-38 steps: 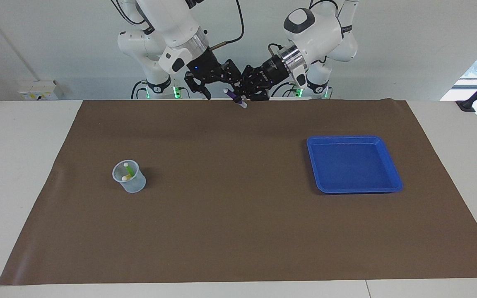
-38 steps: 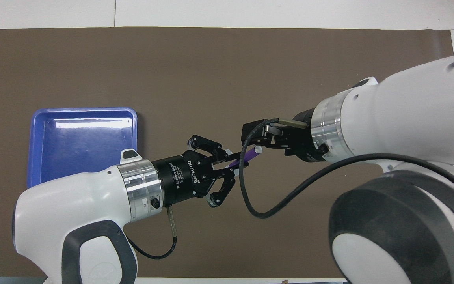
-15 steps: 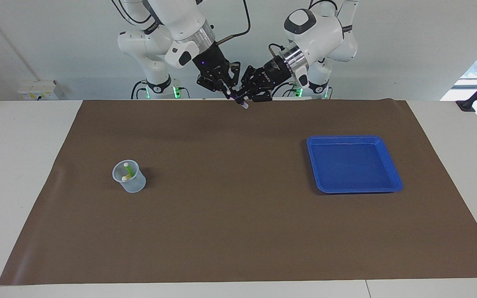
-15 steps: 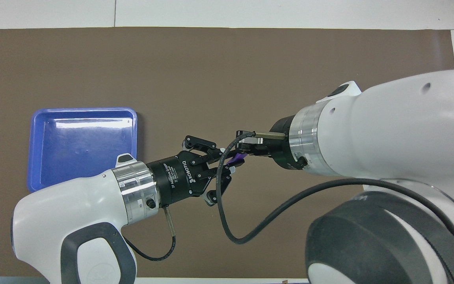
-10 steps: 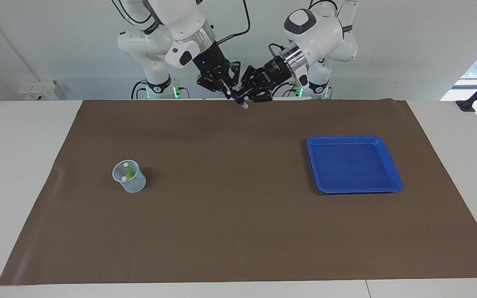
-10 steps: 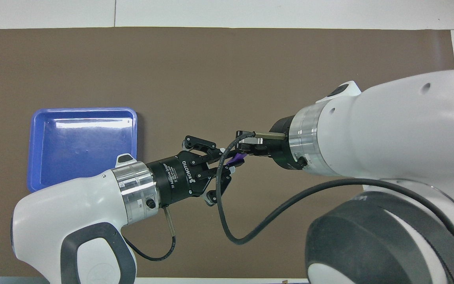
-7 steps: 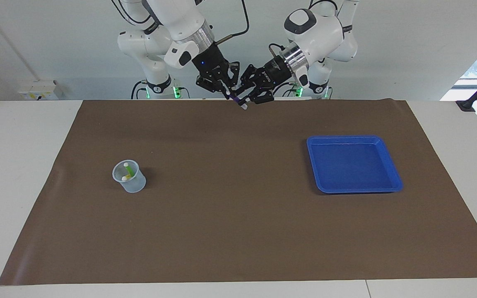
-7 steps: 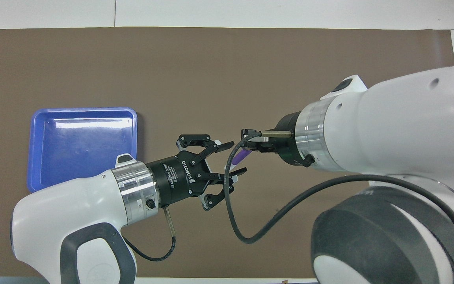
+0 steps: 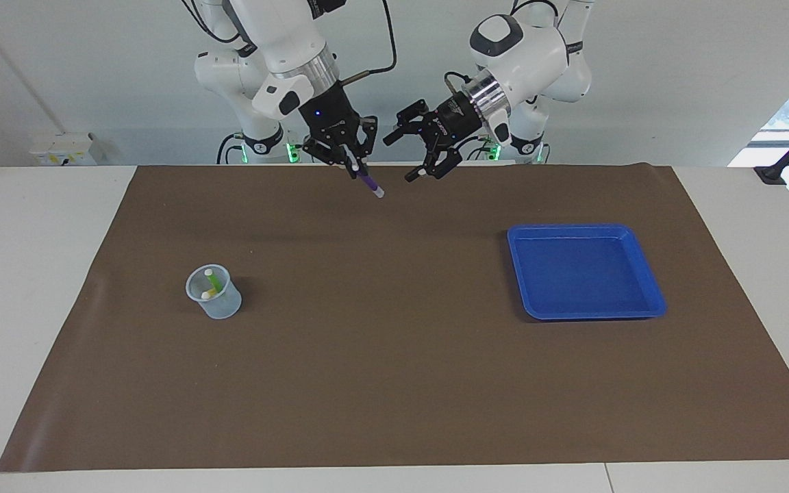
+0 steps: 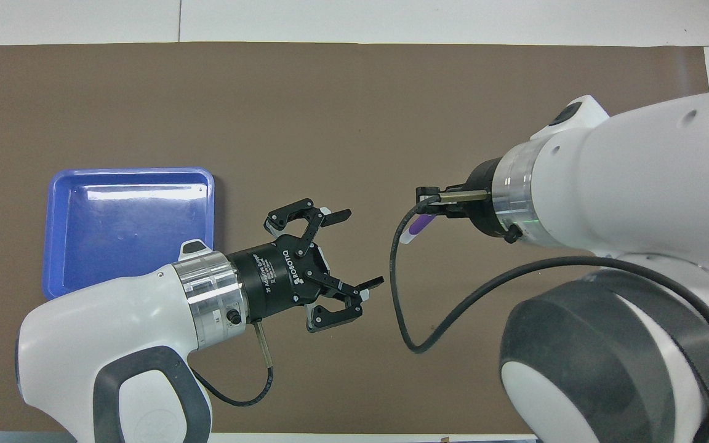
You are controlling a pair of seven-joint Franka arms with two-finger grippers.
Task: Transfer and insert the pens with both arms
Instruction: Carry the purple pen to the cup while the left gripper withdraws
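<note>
The purple pen (image 9: 369,185) hangs tilted, pale cap end down, in my right gripper (image 9: 351,164), which is shut on its upper end above the mat's edge nearest the robots. The pen (image 10: 417,224) and right gripper (image 10: 426,204) also show in the overhead view. My left gripper (image 9: 400,159) is open and empty beside it, a short gap away; it also shows in the overhead view (image 10: 359,248). The green pen (image 9: 210,279) and the yellow pen (image 9: 208,294) stand in a clear plastic cup (image 9: 216,301) toward the right arm's end.
A blue tray (image 9: 585,270) with nothing in it lies on the brown mat (image 9: 394,356) toward the left arm's end; it also shows in the overhead view (image 10: 127,221). In the overhead view the right arm hides the cup.
Both grippers held the purple pen together. The left gripper has opened and let go. The right gripper has carried the pen away toward the right arm's end.
</note>
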